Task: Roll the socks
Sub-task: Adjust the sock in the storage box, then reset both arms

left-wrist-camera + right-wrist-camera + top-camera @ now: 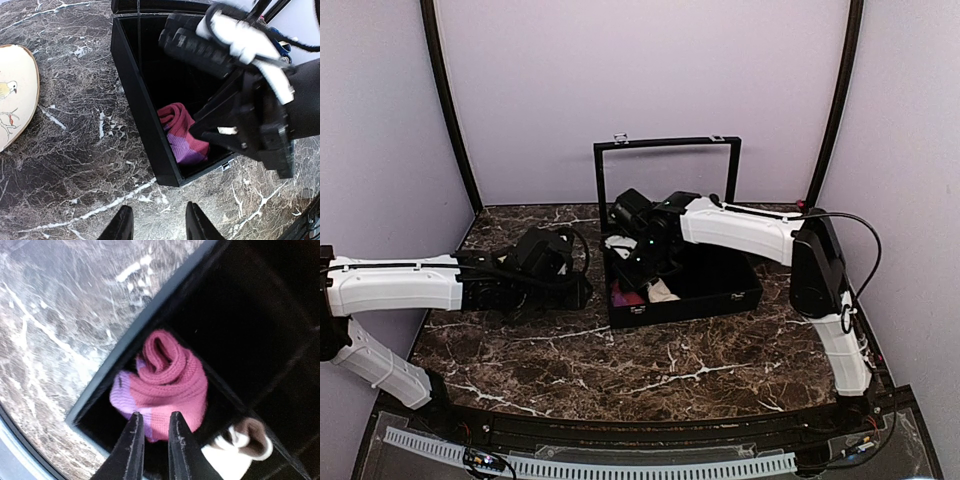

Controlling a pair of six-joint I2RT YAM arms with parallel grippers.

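Dark veined marble table [570,360], lavender walls. Looks like the tail end: the magenta sock [170,385], a soft ribbed-knit bundle, sits in a corner of the rigid black box [690,305]. The cream sock [235,450] is at lower right in the right wrist view. The right gripper [155,415] hovers just over the magenta one, jaws a crack apart, nothing pinched. The left gripper [159,207] is spread and empty over the marble. Next I'd guess the right arm lifts straight up, clear of the wall.

A black rectangular open-lidded box [700,305] sits on the dark marble worktop [620,360], with a round beige printed disc [15,90] to its left. In the box's near-left corner lies a rolled magenta-purple knitted sock [170,380], and a cream fabric sock bundle [662,291] sits just right of it.
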